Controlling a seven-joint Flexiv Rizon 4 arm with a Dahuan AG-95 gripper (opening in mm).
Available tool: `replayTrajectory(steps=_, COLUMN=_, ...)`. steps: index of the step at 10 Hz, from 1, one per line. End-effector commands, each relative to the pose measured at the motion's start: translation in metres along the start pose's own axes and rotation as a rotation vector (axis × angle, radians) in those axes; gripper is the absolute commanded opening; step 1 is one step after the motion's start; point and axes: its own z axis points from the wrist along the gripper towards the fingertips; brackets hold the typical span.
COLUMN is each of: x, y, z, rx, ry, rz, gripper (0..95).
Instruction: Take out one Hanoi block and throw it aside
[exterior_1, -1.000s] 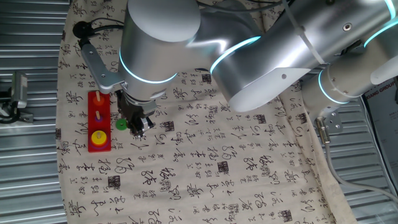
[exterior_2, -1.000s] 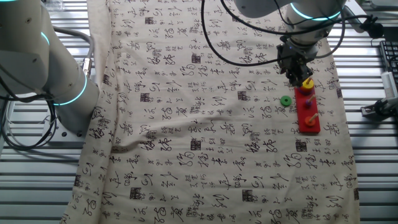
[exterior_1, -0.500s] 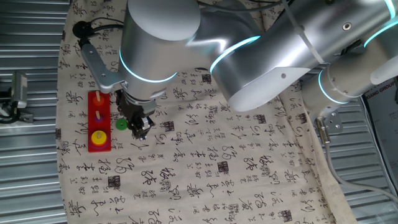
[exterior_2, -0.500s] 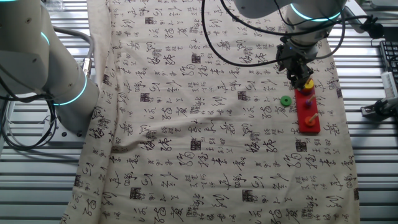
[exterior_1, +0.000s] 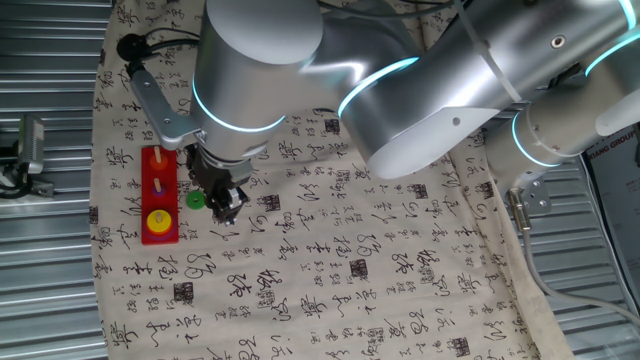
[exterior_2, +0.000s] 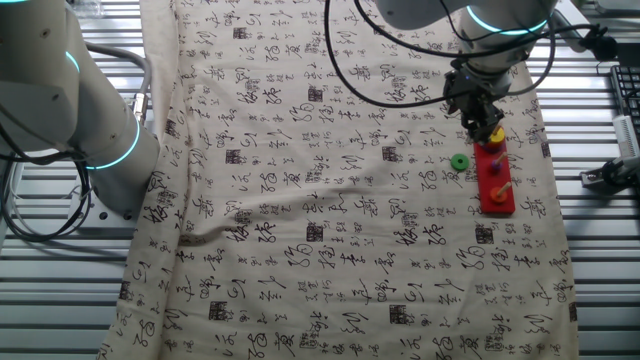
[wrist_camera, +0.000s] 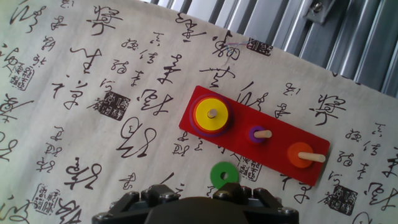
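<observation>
The green Hanoi block (exterior_1: 195, 199) lies flat on the printed cloth just beside the red peg base (exterior_1: 159, 161), free of any peg. It also shows in the other fixed view (exterior_2: 459, 162) and the hand view (wrist_camera: 224, 175). My gripper (exterior_1: 225, 206) hangs right next to the block, above the cloth, and looks open with nothing in it. In the other fixed view the gripper (exterior_2: 483, 122) is over the base's yellow-disc end. In the hand view only the dark hand body (wrist_camera: 196, 208) shows; the fingertips are hidden.
The red base (wrist_camera: 273, 155) holds a yellow disc (wrist_camera: 211, 114) on a purple one, a small purple disc (wrist_camera: 257, 134) and an orange disc (wrist_camera: 300, 155). The cloth (exterior_2: 300, 200) covers the table; metal slats border it. A second arm's base (exterior_2: 70, 110) stands at one edge.
The gripper has stayed in place beside the base. The green block lies in the same place on the cloth.
</observation>
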Motion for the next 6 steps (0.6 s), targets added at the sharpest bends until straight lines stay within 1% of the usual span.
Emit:
replayTrajectory(steps=1, x=-0.0002, y=0.0002, z=0.0002, rx=-0.001, ry=0.0, rz=-0.008, gripper=57.0)
replayTrajectory(steps=6, x=-0.0002, y=0.0002, z=0.0002, rx=-0.002, ry=-0.003, rz=-0.018, gripper=57.0)
